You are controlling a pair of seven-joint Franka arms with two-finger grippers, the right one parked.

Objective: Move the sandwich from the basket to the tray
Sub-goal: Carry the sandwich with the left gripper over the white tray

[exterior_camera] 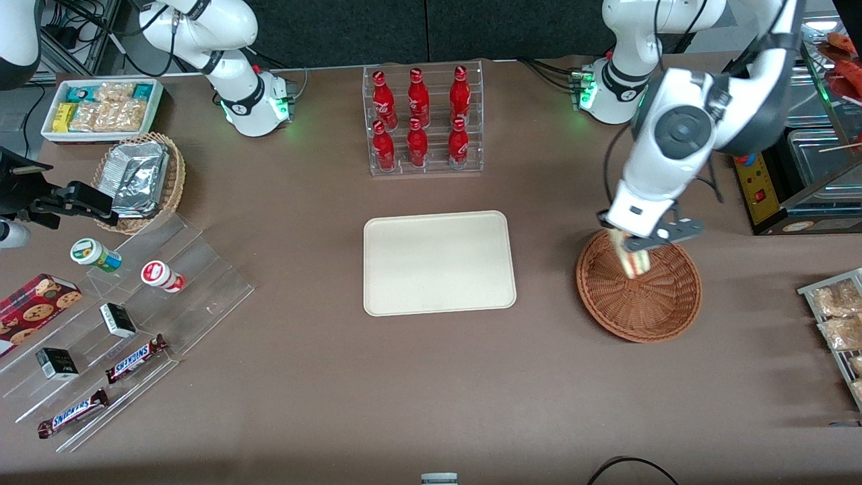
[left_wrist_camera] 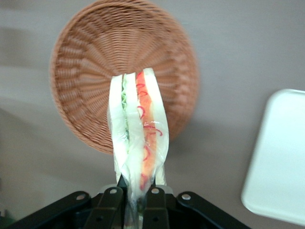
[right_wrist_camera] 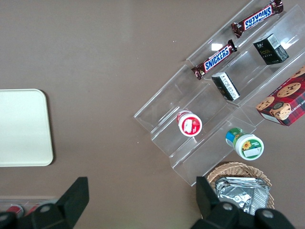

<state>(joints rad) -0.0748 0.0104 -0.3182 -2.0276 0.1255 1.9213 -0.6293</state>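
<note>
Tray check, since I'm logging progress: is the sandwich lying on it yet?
No: the tray is bare, and the tool holds the sandwich above the basket.

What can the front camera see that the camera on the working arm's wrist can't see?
Only the front view shows the red bottles, the Snickers bars and the whole tray. Only the wrist view shows the sandwich's red and green filling up close. Both show the tool shut on the sandwich above the basket.

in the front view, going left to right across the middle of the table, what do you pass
Red-capped jar on the clear stepped stand → empty tray → sandwich held in the shut gripper, lifted above the basket.
</note>
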